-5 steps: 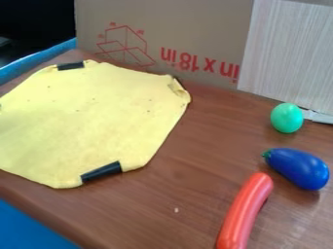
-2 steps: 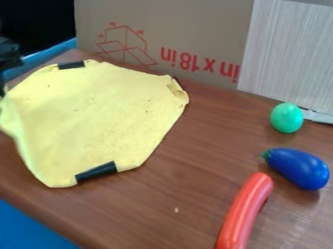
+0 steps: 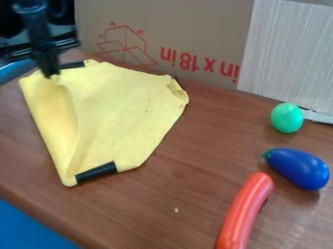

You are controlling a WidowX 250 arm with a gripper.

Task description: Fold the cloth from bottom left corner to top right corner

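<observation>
black gripper (image 3: 52,75) pinching the raised left edge of yellow cloth (image 3: 123,104); step: folding, apparently partial; next: carry edge toward far right corner.

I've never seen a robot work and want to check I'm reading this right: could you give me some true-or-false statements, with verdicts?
1. The pincer has hold of the yellow cloth. True.
2. The cloth is folded neatly in half. False: its left part is raised at the pincer, not laid flat over the rest.
3. The red sausage rests on the cloth. False: the red sausage lies on the brown table.
4. The green egg and blue eggplant are apart. True.
</observation>
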